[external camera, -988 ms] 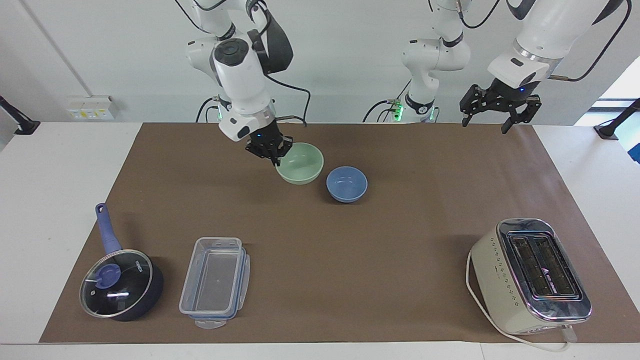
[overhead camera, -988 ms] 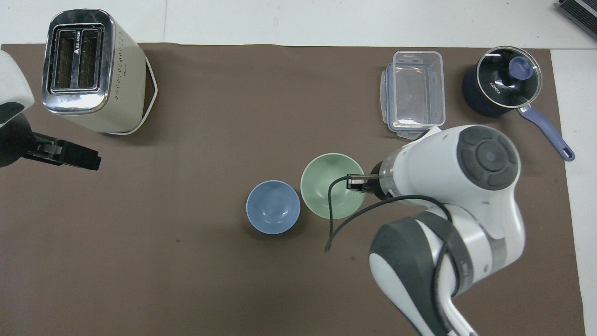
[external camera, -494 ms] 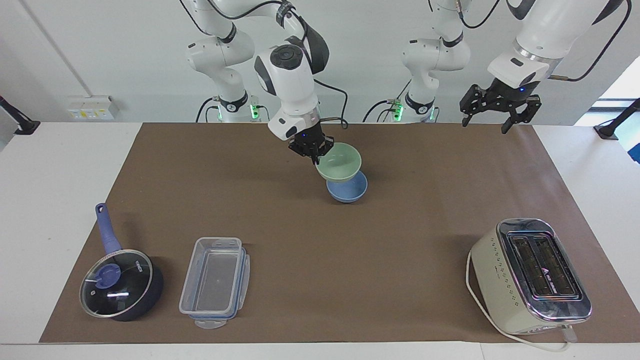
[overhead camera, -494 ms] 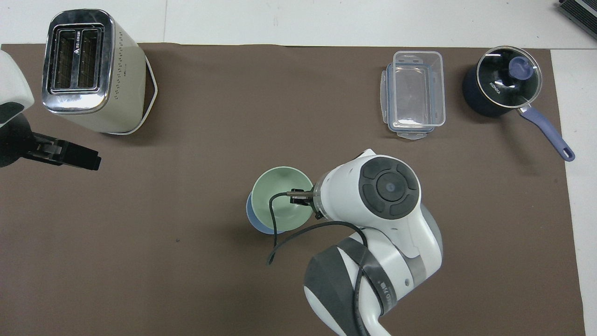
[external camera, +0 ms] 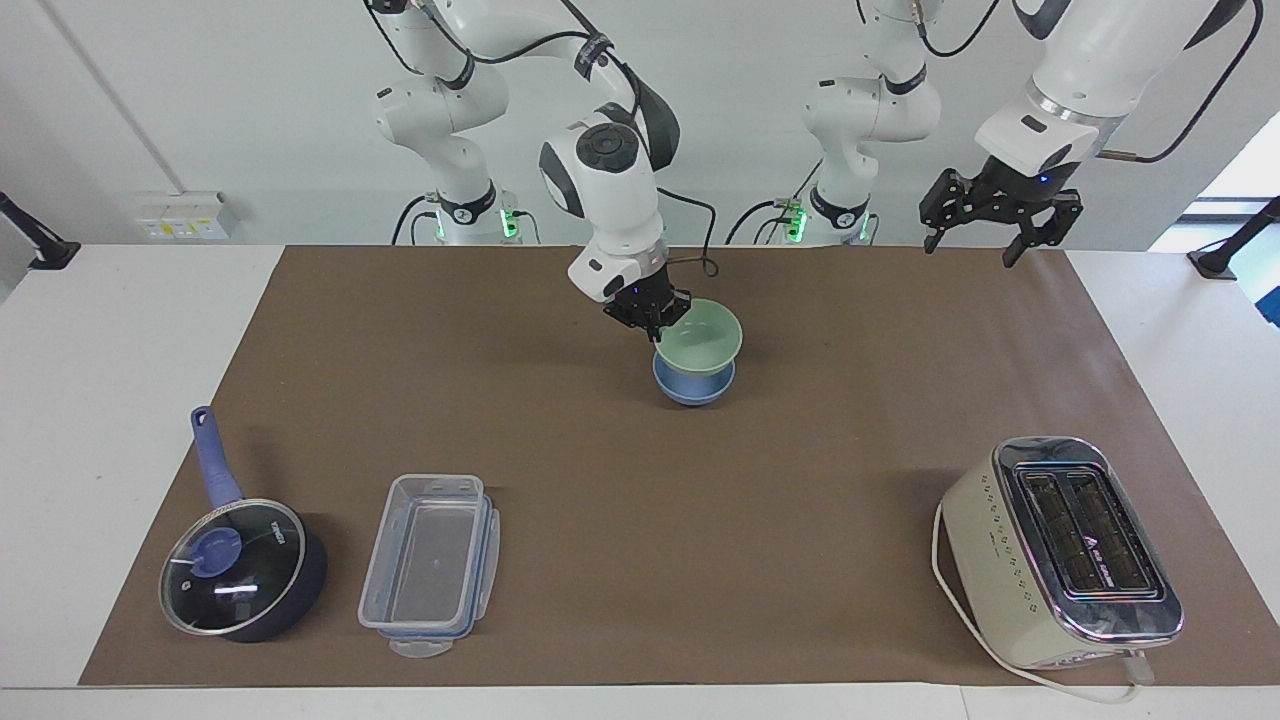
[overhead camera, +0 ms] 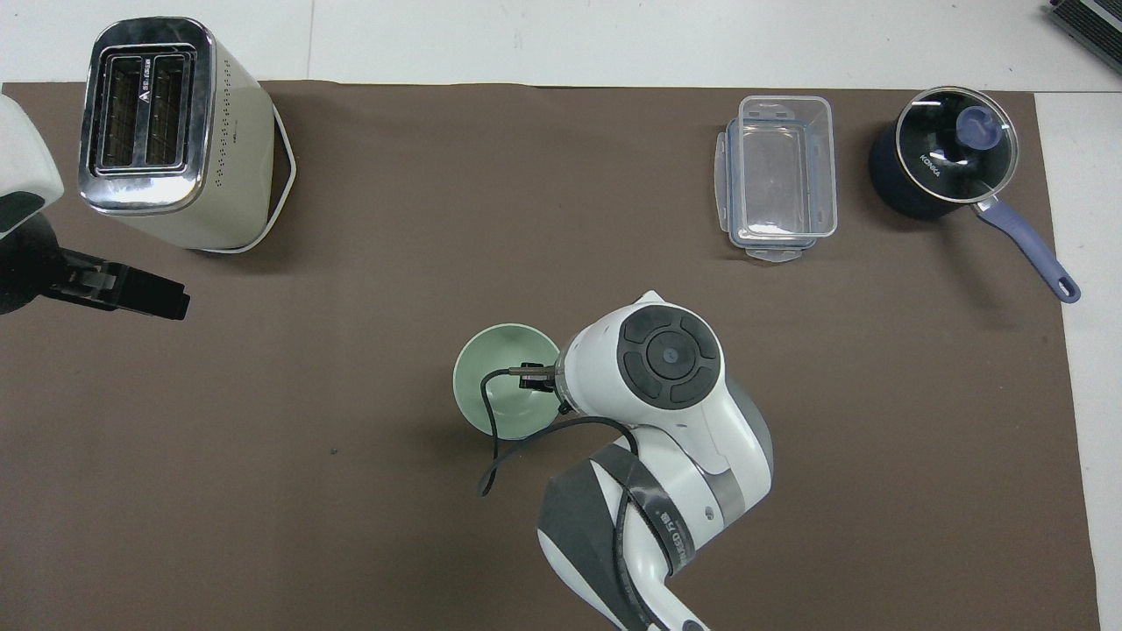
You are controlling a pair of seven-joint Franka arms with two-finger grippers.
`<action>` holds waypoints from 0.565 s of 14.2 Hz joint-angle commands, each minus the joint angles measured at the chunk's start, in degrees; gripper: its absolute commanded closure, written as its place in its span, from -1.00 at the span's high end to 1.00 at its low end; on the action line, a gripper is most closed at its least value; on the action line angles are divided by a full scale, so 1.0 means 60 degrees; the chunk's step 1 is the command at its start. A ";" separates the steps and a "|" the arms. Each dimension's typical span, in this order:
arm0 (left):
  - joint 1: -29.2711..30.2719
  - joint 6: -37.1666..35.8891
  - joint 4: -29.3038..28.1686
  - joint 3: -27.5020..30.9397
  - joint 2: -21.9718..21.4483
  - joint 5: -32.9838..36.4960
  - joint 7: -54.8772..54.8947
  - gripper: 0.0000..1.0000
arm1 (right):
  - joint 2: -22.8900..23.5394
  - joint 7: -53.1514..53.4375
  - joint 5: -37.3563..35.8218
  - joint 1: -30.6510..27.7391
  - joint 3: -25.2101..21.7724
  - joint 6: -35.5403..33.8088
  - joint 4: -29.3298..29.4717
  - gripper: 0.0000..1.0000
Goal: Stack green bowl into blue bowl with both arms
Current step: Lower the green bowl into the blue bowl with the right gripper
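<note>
Green bowl point(external camera: 700, 337) hangs clamped by its rim in the right end effector point(external camera: 652, 313), directly over the blue bowl point(external camera: 693, 384) and seemingly not yet seated. Lowering and release remain. Left end effector point(external camera: 1000, 217) waits aside, fingers apart.

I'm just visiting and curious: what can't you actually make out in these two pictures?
- Blue bowl: hidden in the overhead view by the green bowl; the facing view shows only its lower wall.
- Whether the green bowl already rests in the blue one: cannot tell in either view.
- Right gripper: in the overhead view the arm's own wrist covers most of it.
- Left gripper: cut off by the overhead view's edge.
</note>
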 commanded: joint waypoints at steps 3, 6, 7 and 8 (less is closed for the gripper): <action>0.0064 -0.0045 -0.0238 -0.0052 -0.0228 0.0169 0.0082 1.00 | 0.0527 0.0142 -0.0338 0.0181 -0.0039 0.0648 -0.0007 -1.00; 0.0064 -0.0045 -0.0238 -0.0052 -0.0243 0.0169 0.0082 1.00 | 0.0587 0.0113 -0.0427 0.0167 -0.0039 0.0679 -0.0022 -1.00; 0.0064 -0.0045 -0.0238 -0.0052 -0.0243 0.0169 0.0082 1.00 | 0.0558 0.0098 -0.0470 0.0167 -0.0039 0.0693 -0.0123 -1.00; 0.0064 -0.0045 -0.0238 -0.0081 -0.0243 0.0169 0.0082 1.00 | 0.0543 0.0098 -0.0500 0.0167 -0.0039 0.0679 -0.0168 -1.00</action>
